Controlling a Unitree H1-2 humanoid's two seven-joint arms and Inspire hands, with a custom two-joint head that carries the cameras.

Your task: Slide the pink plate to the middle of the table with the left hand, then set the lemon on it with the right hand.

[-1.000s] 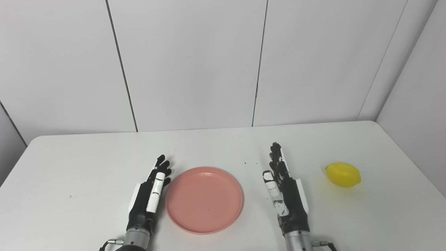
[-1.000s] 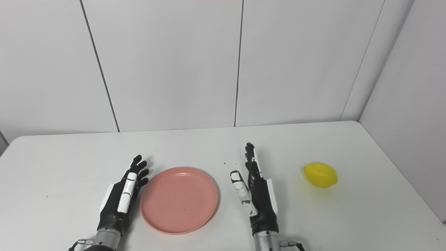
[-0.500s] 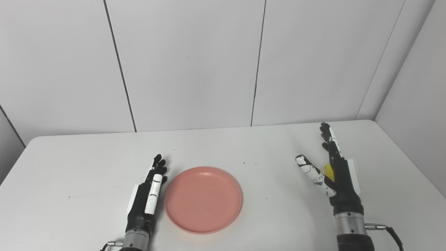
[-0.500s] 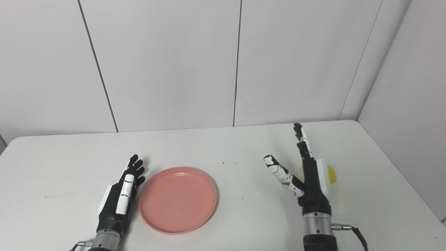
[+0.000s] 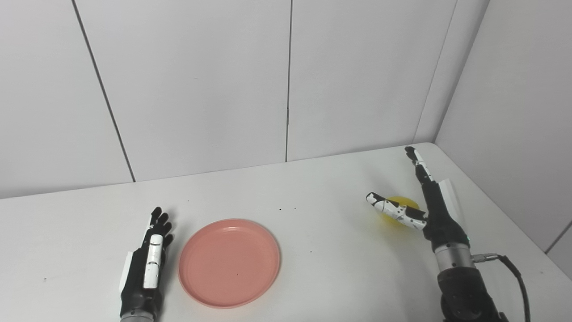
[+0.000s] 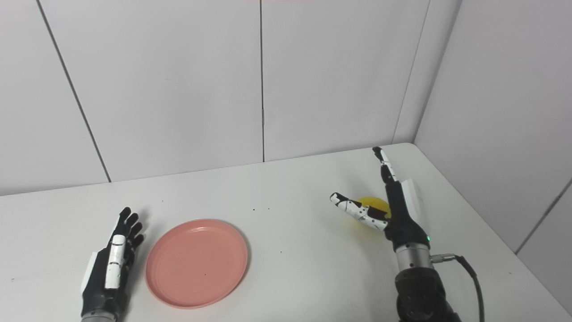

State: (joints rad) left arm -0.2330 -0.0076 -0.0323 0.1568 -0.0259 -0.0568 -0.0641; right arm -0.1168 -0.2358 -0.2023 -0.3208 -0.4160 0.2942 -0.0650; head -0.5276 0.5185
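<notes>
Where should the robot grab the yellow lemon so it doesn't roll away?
Around its fat middle, from above. The lemon lies on its side on the table, and the open right hand already has thumb and fingers either side of it.

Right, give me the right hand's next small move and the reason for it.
Probably close the fingers and thumb around the lemon. The right hand is open, thumb out in front of the fruit and fingers stretched past it, so the lemon lies in its span but is not yet gripped. The pink plate lies bare beside the resting left hand.
</notes>
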